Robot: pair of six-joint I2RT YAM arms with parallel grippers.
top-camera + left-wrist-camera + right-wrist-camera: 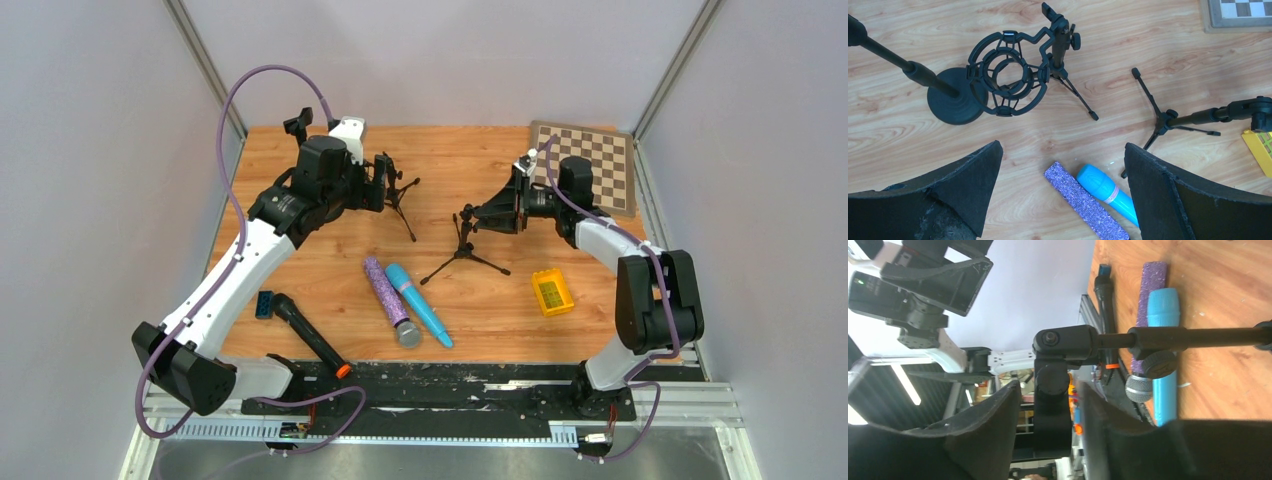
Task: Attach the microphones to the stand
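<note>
Biggest thing is the wooden table (300, 260), and I'll place everything off the little tripod stand (463, 250) standing near the middle of it. The right gripper (1049, 385) is up at the top of that tripod, with its fingers on either side of the stand's black clip (1052, 410). There's a sliver of gap on both sides, so it's loosened, not pinching. The left gripper (1062, 150) hangs to the left of the tripod, spread wide with nothing in it, looking down at a shock-mount stand (1008, 82) and a round-base stand (950, 100). A checkerboard (590, 165) lies behind and to the right of the tripod. All three mics lie flat on the table. The glittery purple microphone (390, 300) and the light-blue microphone (420, 305) are side by side just in front-left of the tripod's feet. The black microphone (312, 335) is well off to the left, orange ring toward the arm bases. There's a yellow block (551, 292) to the tripod's right and a blue block (264, 304) by the black mic's head.
</note>
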